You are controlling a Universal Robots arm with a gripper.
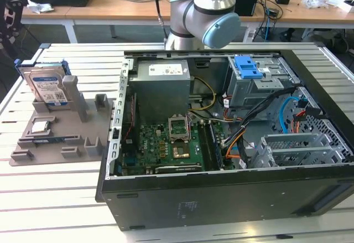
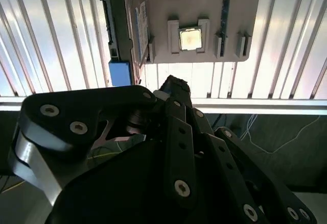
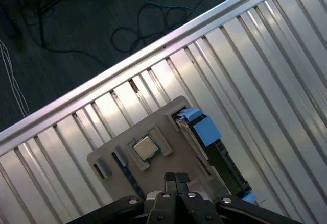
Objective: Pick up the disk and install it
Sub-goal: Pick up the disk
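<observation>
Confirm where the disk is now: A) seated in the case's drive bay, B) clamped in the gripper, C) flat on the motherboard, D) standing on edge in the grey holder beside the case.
D: the disk stands on edge in the grey holder, at the exterior view's left of the open case.

Soft, even light is filling the exterior view. Glare is streaking the ribbed tabletop [image 3: 265, 55] in both wrist views, while the pincer [image 2: 174, 87] is sitting dark, underexposed against it.

Silver disk [image 1: 48, 88] with blue frame, white-and-blue label; grey tray [image 1: 72, 128]
</observation>
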